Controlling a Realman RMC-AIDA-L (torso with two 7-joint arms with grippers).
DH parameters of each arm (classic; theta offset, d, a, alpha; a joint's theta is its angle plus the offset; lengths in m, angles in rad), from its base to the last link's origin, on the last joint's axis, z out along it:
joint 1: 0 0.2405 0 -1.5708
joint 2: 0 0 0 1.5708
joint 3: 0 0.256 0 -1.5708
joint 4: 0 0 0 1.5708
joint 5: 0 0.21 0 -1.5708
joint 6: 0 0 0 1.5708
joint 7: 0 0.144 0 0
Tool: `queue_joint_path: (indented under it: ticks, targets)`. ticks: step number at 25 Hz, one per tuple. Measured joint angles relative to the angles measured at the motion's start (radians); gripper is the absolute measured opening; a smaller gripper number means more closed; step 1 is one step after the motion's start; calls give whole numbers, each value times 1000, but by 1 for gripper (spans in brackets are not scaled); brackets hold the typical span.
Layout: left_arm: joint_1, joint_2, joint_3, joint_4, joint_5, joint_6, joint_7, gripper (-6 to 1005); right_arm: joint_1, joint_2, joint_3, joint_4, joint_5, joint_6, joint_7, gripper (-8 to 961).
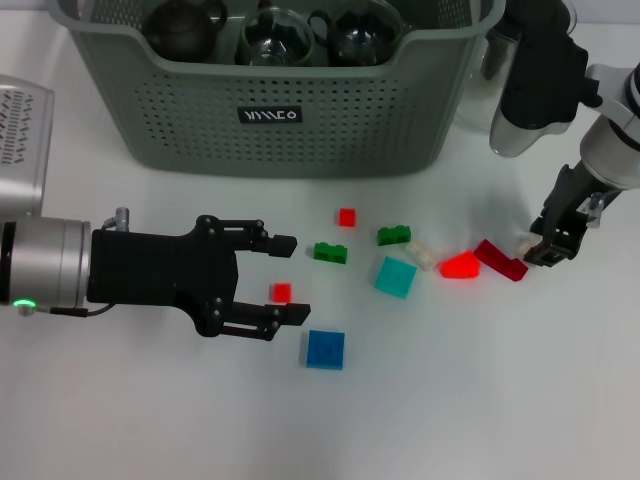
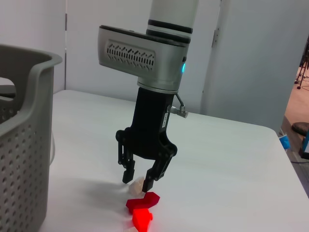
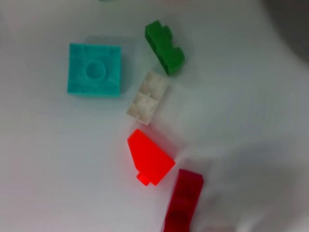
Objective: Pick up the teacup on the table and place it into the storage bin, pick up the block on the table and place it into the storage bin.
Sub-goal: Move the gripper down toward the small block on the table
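Two grippers are at work over a white table (image 1: 480, 400) strewn with small building blocks. The storage bin (image 1: 180, 120) — a grey-green perforated basket with a black label — stands at the far edge, and inside it lie a dark teapot (image 1: 185, 25) and clear glass teacups (image 1: 275, 40).

Using the bright red block (image 1: 460, 265) as the landmark: the right gripper (image 1: 548, 252) hangs just to its right, pointing down, fingers parted and low over the table, with a small pale block (image 1: 524, 240) lying between the fingertips; I cannot tell whether they touch it. A dark red block (image 1: 500, 260) touches the bright red one on the side toward that gripper. A white block (image 1: 422, 253) sits just left of the landmark, with a teal square block (image 1: 395, 277) beyond it and a green block (image 1: 394, 236) a little farther toward the bin.

The left gripper (image 1: 290, 278) lies well to the left of the bright red block, level over the table, fingers spread wide and holding nothing — a small red cube (image 1: 281, 292) rests on the table below the fingertips. Near it are a second green block (image 1: 331, 252), another small red cube (image 1: 346, 217) and a blue square block (image 1: 325, 350).
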Motion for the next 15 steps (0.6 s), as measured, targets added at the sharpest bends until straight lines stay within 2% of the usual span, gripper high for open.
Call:
queue_joint_path:
  ticks: [9,15]
  targets:
    - [1,0,0,0,0,-1,0,768,1,2,0,9,5,7,0,395]
    - [1,0,0,0,-3,-1,0,768,2,1,1,8,5,7,3,276]
